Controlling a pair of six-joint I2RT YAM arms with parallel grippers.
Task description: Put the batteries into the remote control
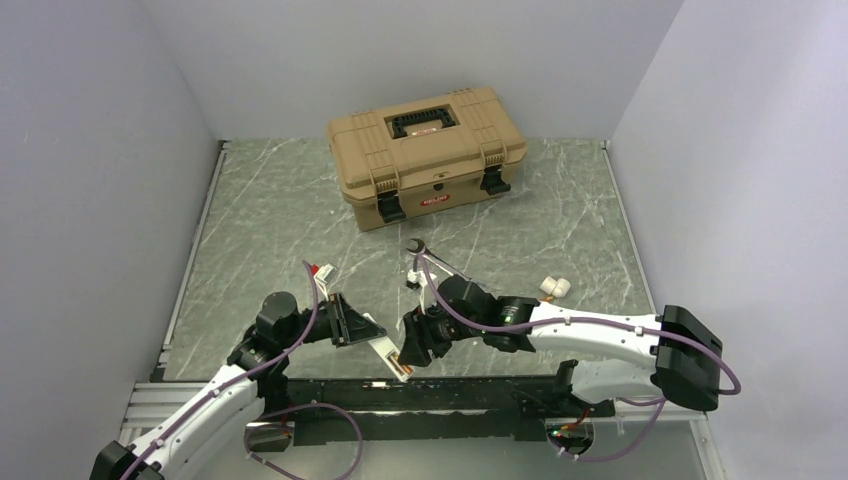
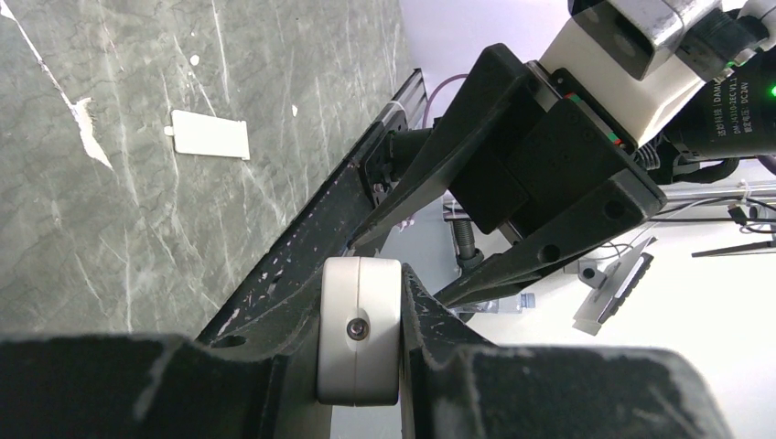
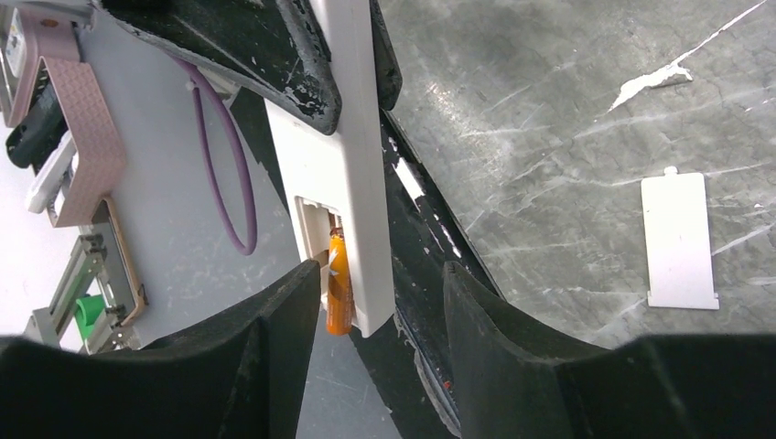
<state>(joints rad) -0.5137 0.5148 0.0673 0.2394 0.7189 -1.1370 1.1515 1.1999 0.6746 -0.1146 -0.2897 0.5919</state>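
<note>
Left gripper (image 1: 356, 326), closed tight on the remote control (image 2: 359, 340), which we see held in the air over the near edge of the table (image 1: 270, 220). Right gripper (image 3: 380, 279), partly open, its fingers either side of the remote's free end without clamping it. We note an orange piece (image 3: 338, 293) in the open recess and a white cover (image 3: 679, 240) flat on the table.

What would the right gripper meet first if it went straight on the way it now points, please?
Likely the slim white rectangular remote control, whose open end, with an orange battery, sits ahead between the right gripper's fingers; depth is unclear.
</note>
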